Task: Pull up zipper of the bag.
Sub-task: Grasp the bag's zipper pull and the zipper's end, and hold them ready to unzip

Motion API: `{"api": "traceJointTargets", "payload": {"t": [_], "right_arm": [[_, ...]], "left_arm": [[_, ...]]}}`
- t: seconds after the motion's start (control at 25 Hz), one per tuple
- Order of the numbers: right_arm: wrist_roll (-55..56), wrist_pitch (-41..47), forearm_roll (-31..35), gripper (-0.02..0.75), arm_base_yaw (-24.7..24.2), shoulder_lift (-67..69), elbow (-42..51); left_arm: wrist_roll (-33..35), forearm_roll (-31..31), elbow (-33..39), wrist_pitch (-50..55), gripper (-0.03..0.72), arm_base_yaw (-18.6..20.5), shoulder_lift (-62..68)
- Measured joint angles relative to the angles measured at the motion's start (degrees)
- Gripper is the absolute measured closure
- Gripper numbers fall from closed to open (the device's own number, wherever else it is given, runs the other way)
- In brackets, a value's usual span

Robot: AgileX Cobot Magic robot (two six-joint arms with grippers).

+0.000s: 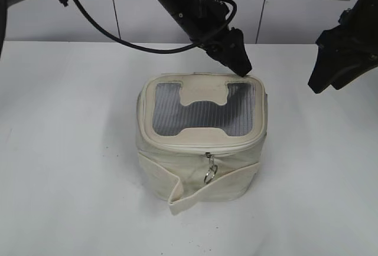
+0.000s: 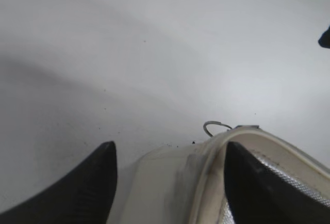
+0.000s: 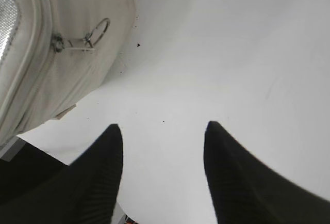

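The bag [image 1: 201, 144] stands in the middle of the white table, cream, with a grey mesh top panel and an H-shaped patch. The zipper [image 1: 209, 157] sits at the front middle of the top rim, and its ring pull [image 1: 211, 174] hangs down the front. My left gripper [image 1: 241, 66] is open at the bag's back right top corner. In the left wrist view the gripper [image 2: 170, 154] straddles the bag's rim [image 2: 160, 182], and the ring [image 2: 216, 126] shows beyond it. My right gripper [image 1: 323, 82] hovers open and empty to the right of the bag. In its wrist view the gripper [image 3: 162, 131] is over bare table, with the bag [image 3: 46, 69] and the zipper [image 3: 77, 42] at upper left.
A loose cream band [image 1: 201, 194] wraps the bag's lower body, and its end sticks out at the front. The white table [image 1: 71, 150] extends around the bag to a pale wall behind. A black cable [image 1: 100, 26] hangs from the left arm.
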Motion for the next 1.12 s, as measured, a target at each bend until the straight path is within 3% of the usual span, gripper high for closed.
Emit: {"api": "traceJointTargets", "payload": {"t": [0.48,0.8,1.12], "right_arm": [[0.0,0.0,0.0,0.337,0.0,0.0,0.0],[0.0,0.0,0.0,0.337,0.0,0.0,0.0],[0.0,0.0,0.0,0.337,0.0,0.0,0.0]], "left_arm": [[-4.5,3.6,0.7,0.2,0.187,-0.4,-3.4],[-4.6,10.6,5.3,0.5,0.181,-2.8,-4.9],[-3.2,7.7,5.5,0.5,0.158,-2.8,-3.6]]}}
